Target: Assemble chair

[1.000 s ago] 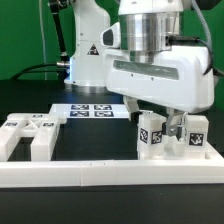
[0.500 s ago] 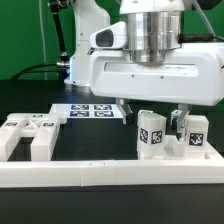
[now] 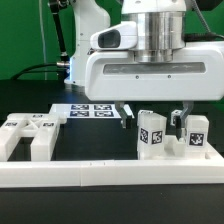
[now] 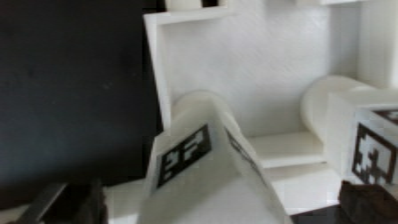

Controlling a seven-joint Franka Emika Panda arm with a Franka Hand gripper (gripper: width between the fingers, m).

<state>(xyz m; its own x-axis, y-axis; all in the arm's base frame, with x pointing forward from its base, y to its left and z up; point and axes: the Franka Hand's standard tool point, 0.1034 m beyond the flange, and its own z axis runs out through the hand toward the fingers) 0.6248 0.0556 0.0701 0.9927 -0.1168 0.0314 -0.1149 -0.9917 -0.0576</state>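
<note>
Chair parts are white blocks with black-and-white tags. One tagged block (image 3: 150, 132) stands upright at the exterior view's right, with a second tagged block (image 3: 197, 130) beside it. My gripper (image 3: 152, 119) hangs open over the first block, one finger (image 3: 124, 112) on each side, touching neither face. In the wrist view the same block (image 4: 192, 155) rises between the dark fingertips (image 4: 71, 205), my gripper (image 4: 222, 208) open around it. A flat white panel (image 4: 231, 70) lies behind it, and the other tagged block (image 4: 374, 150) stands at the edge. More chair pieces (image 3: 28, 135) lie at the exterior view's left.
A long white border rail (image 3: 100, 172) runs along the front of the black table. The marker board (image 3: 90, 110) lies flat behind the parts, in front of the arm's base (image 3: 85, 45).
The hand has turned square to the exterior camera. Its fingers, which stood close by the block, now straddle it more widely. The block has not moved.
</note>
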